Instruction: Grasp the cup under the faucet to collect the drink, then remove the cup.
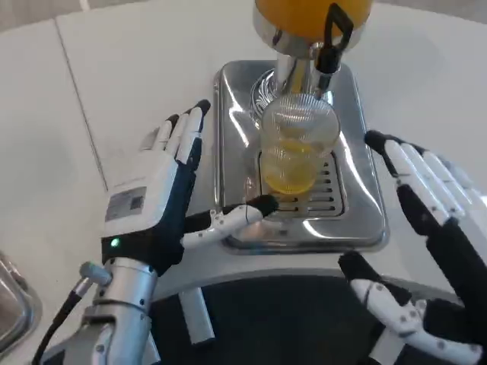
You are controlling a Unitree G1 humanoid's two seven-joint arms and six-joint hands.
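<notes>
Cup: a clear ribbed cup [297, 144] stands upright on the grille of the drip tray, directly below the faucet, with orange drink filling roughly its lower part.
Faucet: a black-handled faucet [332, 47] hangs from the base of the dispenser, just above the cup's rim.
Dispenser: an orange-filled tank [304, 14] sits on a chrome column at the top of the head view, behind the cup.
Drip tray: the polished metal drip tray [364, 199] lies on the white table [137, 68], its slotted grille under the cup.
Left robot hand: the left robot hand [163, 194] is on the cup's left side, fingers spread and pointing away from the robot along the tray's left edge; its thumb reaches across the tray's front rim, its black tip close to the cup's base, contact unclear. It holds nothing.
Right robot hand: the right robot hand [426, 228] is to the right of the tray, fingers apart and extended, thumb lower near the picture's bottom edge. It is apart from the cup and holds nothing.
</notes>
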